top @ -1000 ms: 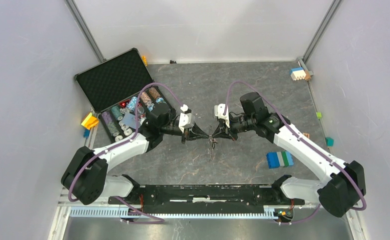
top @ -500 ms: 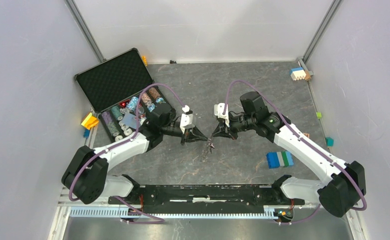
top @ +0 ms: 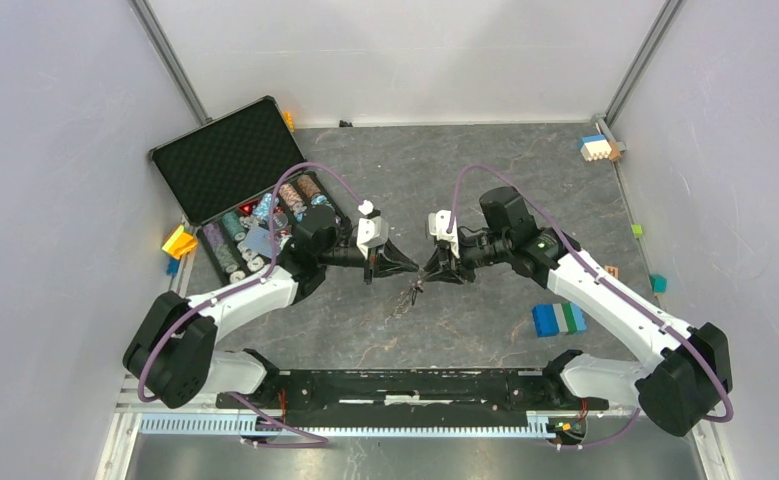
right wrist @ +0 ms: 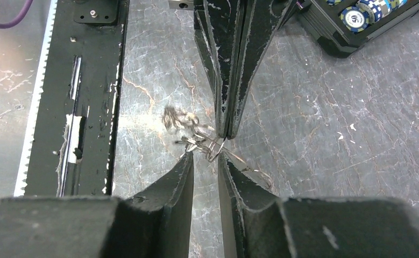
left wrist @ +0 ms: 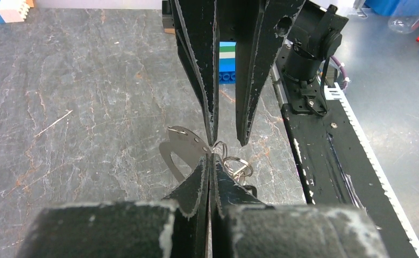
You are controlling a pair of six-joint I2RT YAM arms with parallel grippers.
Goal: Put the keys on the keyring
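My left gripper [left wrist: 211, 157] is shut on the edge of the flat grey keyring [left wrist: 184, 148], held well above the table. Thin wire rings [left wrist: 234, 163] hang from the same spot, with a dark key head [left wrist: 249, 189] partly hidden below them. My right gripper [right wrist: 204, 156] faces it tip to tip and stands slightly open, its fingertips on either side of the wire rings [right wrist: 203, 143]. A blurred bunch of keys [right wrist: 177, 119] dangles beside them. In the top view the two grippers [top: 412, 266] [top: 428, 270] meet at mid-table, the keys [top: 414, 293] hanging beneath.
An open black case [top: 227, 168] of poker chips lies at the back left, close behind the left arm. A blue, green and white block [top: 559, 318] sits by the right arm. Small blocks lie at the far right corner [top: 598, 147] and left edge [top: 178, 241].
My right gripper has opened from shut. My left gripper has shifted slightly away from the bases, and the dangling keys have swung left.
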